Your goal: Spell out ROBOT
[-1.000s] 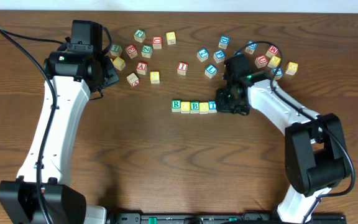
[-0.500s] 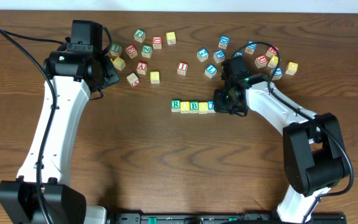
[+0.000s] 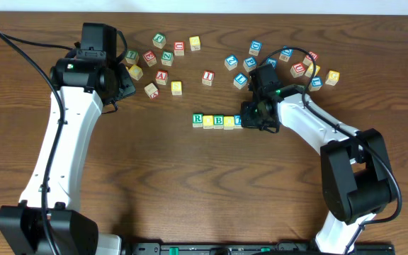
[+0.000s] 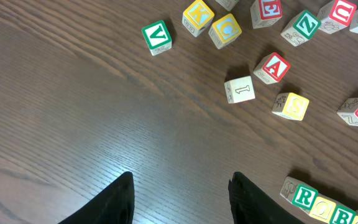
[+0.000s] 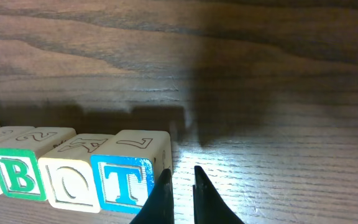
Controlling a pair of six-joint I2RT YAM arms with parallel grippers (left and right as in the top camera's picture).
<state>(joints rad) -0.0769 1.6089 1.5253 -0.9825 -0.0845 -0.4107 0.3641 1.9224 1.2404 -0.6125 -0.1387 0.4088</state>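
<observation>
The cubes form a row on the table: green R (image 3: 197,120), yellow O (image 3: 208,121), green B (image 3: 219,121), a second yellow O (image 3: 229,122) and blue T (image 3: 237,120). My right gripper (image 3: 251,116) is shut and empty. In the right wrist view its left fingertip touches the right side of the T (image 5: 124,180), beside the O (image 5: 73,180) and B (image 5: 18,176). My left gripper (image 4: 180,177) hangs open over bare wood at the back left. In its own view, the R (image 4: 303,196) lies to its right.
Loose letter cubes lie scattered along the back, one cluster (image 3: 163,60) near the left gripper and another (image 3: 289,60) behind the right arm. The left wrist view shows a green V (image 4: 156,36) and a red A (image 4: 275,66) among them.
My right gripper has slid left against the T, and the whole row has shifted a little to the left. The left arm has not moved.
</observation>
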